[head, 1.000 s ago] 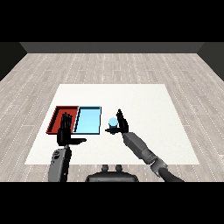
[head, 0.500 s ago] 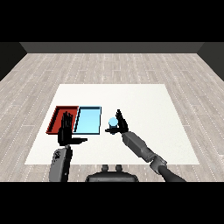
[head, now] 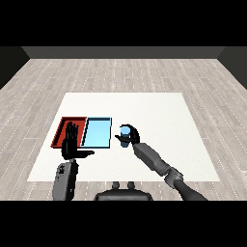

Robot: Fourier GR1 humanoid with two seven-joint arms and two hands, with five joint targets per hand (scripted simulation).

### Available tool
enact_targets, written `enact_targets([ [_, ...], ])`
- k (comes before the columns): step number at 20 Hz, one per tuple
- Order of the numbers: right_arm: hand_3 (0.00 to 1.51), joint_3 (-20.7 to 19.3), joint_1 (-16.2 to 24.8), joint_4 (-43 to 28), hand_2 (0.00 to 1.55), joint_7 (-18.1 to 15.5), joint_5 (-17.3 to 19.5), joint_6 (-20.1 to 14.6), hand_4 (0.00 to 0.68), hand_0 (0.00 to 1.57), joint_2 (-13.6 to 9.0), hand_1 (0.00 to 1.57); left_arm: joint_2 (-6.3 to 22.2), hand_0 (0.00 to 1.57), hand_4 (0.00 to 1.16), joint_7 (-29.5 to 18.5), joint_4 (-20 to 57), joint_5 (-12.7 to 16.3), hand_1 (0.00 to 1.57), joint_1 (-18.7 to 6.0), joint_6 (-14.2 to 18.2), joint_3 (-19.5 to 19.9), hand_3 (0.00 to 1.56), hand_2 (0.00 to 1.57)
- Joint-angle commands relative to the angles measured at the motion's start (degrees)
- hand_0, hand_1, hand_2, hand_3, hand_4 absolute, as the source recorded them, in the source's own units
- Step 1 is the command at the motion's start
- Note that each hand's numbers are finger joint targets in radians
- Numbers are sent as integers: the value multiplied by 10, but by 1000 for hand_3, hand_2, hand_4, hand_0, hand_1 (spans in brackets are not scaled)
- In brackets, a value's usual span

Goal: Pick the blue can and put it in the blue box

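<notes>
The blue can (head: 125,130) stands on the white table just right of the light blue tray (head: 98,133). My right hand (head: 132,137) is at the can, with its fingers curled round the right side and its thumb at the lower left. The can's middle is partly hidden behind that thumb. My left hand (head: 71,144) is open with its fingers straight up and its thumb out to the right. It hovers over the front of the red tray (head: 62,129), far from the can.
The red and light blue trays lie side by side at the table's left, with nothing visible inside the blue one. The white table (head: 159,116) stretches away to the right and back, and a wooden floor surrounds it.
My right hand's fingers, straight and raised before, have curled in round the blue can. The left hand and both trays have stayed put.
</notes>
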Motion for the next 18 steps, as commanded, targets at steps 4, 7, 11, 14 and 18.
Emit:
enact_targets([
  [4,1441,12,11,-38,1490,29,16,-51,680,1555,0,1555,-2,0,0,-19,0,4,0,19,-13,-2,0,0],
  [7,1424,-21,14,-33,1475,13,79,-33,662,1540,0,1540,-9,0,0,-35,37,-13,0,15,-12,-12,0,0],
  [11,1411,-11,50,-139,1454,40,119,-77,651,1494,-23,1494,-28,0,0,-12,32,-57,0,-9,23,-49,0,0],
  [14,1410,-60,-5,-61,1451,16,120,-35,649,1472,-1,1472,-20,0,0,-9,84,-67,0,-56,33,-41,0,0],
  [18,1405,-66,-49,-96,1457,48,139,-52,648,1502,-6,1502,-29,0,0,10,64,-52,0,-21,36,-93,0,0],
])
